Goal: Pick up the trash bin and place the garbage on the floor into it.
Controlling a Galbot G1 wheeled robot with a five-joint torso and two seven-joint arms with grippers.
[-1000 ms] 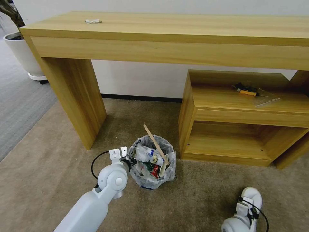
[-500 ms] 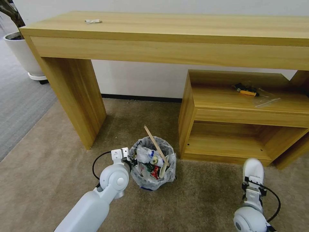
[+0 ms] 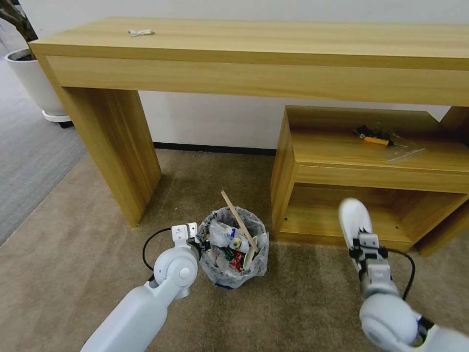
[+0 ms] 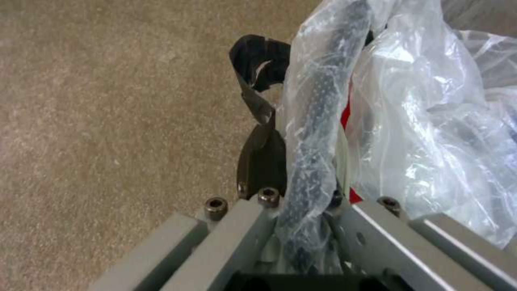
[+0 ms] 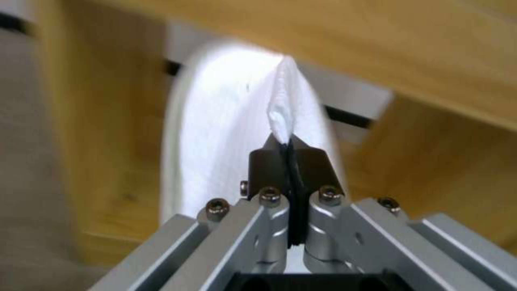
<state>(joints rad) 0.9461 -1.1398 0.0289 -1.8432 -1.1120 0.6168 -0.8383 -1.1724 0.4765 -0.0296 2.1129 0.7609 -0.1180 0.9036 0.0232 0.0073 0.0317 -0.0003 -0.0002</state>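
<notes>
Now, head view: trash bin [image 3: 234, 249] on beige floor [image 3: 303, 298], low centre, close to full, wooden stick [image 3: 239, 221] jutting toward 11 o'clock. Left gripper [image 3: 201, 243] at bin's 9 o'clock rim. Right gripper [image 3: 362, 239] at bin's 3 o'clock, well apart, carrying white slipper [image 3: 354, 217] aloft. Step judged: ferrying slipper to bin; next calls for sweep toward 9 o'clock, clearing shelf unit [image 3: 342, 195] corner and stick.

Left wrist view: left gripper [image 4: 291, 169] clamped on bagged rim of trash bin [image 4: 323, 101].

Right wrist view: right gripper [image 5: 290, 155] pinched narrow on slipper [image 5: 226, 133] fabric fold; shelf wood close behind.
</notes>
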